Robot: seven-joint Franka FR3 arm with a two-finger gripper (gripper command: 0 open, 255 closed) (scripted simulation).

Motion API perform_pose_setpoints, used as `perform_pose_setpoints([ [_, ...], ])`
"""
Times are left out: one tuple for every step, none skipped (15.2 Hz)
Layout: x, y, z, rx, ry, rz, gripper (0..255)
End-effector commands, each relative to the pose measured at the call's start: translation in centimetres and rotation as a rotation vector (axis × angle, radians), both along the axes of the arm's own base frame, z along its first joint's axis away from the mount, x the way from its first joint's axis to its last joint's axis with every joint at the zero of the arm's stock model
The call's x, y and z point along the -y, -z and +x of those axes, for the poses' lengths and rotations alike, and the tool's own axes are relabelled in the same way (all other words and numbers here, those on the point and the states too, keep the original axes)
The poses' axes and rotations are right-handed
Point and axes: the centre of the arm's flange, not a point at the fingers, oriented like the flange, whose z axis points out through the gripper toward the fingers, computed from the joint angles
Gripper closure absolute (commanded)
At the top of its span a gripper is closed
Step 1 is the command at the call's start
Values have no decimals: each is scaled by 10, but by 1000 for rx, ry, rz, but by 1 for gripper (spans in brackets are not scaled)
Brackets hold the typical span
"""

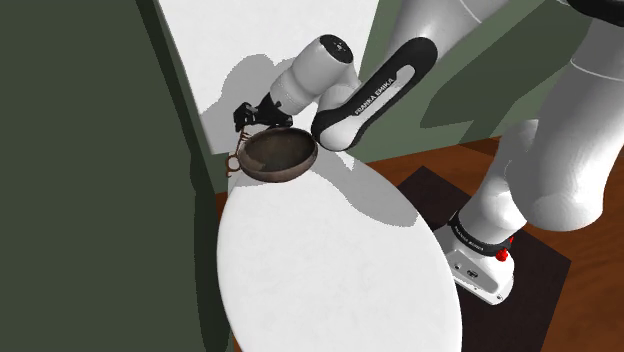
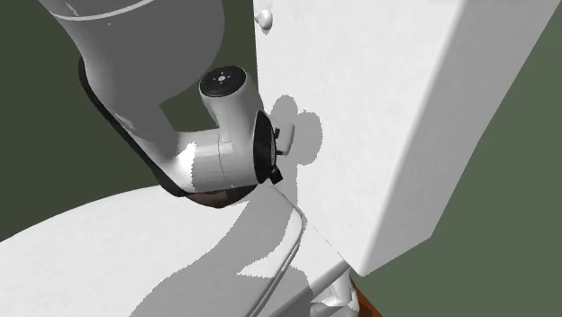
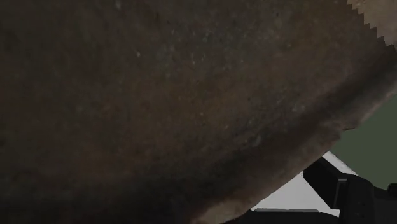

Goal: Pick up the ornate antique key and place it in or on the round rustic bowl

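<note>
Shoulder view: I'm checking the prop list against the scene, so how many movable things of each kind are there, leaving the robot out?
Brown bowl: 1
Brownish key: 1
Total: 2

The things are carried by a smooth white oval top [image 1: 320, 270], shaped like a closed toilet lid. In the shoulder view it runs from the lower edge up to a tall white block [image 1: 260, 40] standing at its far end. At that far end, just in front of the block, sits a round dark-brown bowl [image 1: 278, 155] with a rough, mottled surface (upright, its hollow facing up). A small brownish key [image 1: 233, 160] shows just beside the bowl's rim on the shoulder view's left, at the top's very edge; whether it rests on the top cannot be told.
</note>
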Motion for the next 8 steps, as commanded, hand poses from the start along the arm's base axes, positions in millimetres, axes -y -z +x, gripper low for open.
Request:
perform_pose_setpoints([
  [-9, 7, -15, 56, -63, -25, 0],
  [-11, 11, -12, 56, -63, -25, 0],
  [-12, 15, -9, 56, -63, -25, 0],
  [-14, 19, -6, 56, -63, -25, 0],
  [-16, 23, -3, 56, -63, -25, 0],
  [-17, 27, 0, 56, -63, -25, 0],
  [-19, 33, 5, 56, -63, -25, 0],
  [-19, 33, 5, 56, -63, -25, 0],
])
